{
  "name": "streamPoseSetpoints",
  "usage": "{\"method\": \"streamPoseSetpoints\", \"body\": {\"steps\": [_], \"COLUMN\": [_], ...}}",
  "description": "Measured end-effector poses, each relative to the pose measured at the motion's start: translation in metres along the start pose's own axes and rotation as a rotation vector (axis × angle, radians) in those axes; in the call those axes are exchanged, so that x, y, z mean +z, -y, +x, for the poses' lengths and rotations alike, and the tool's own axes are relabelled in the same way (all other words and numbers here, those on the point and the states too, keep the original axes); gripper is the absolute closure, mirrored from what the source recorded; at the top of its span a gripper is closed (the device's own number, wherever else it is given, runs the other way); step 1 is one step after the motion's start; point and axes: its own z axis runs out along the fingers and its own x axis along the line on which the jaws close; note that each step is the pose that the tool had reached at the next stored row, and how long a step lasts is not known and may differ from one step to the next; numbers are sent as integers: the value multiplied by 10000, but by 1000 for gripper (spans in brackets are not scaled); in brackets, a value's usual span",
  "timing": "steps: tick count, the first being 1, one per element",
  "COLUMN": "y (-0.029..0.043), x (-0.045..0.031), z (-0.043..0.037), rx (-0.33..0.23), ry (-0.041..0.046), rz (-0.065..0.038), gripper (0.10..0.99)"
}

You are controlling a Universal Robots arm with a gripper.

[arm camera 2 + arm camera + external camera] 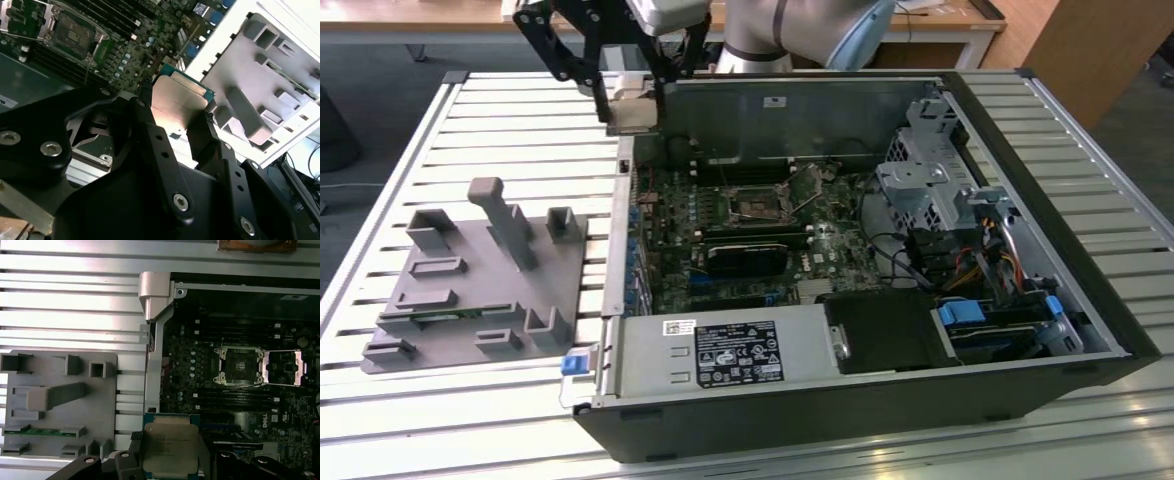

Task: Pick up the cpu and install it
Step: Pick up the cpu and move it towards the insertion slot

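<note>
The gripper [176, 111] was closed on the cpu [180, 97], clamping two opposite edges, holding it raised above the computer case [155, 305] wall, with the open socket [239, 365] and grey tray [102, 405] below.

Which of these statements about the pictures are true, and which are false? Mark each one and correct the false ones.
1. The gripper holds the cpu between its fingers. True.
2. The cpu already sits in the motherboard socket. False: the socket is open and empty, and the cpu is in the gripper, over the far left corner of the computer case.
3. A green memory stick lies in the grey tray. True.
4. The grey tray stands inside the computer case. False: it lies on the slatted table beside the case, at the exterior view's left.
</note>
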Motion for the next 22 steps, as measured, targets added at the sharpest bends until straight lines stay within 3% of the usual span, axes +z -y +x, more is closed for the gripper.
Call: {"method": "streamPoseSetpoints", "body": {"steps": [6, 11, 22], "y": [-9, -5, 0], "x": [25, 30, 49], "z": [-221, -349, -520], "rx": [1, 0, 1], "ry": [6, 5, 9], "rz": [0, 0, 1], "gripper": [557, 557, 557]}}
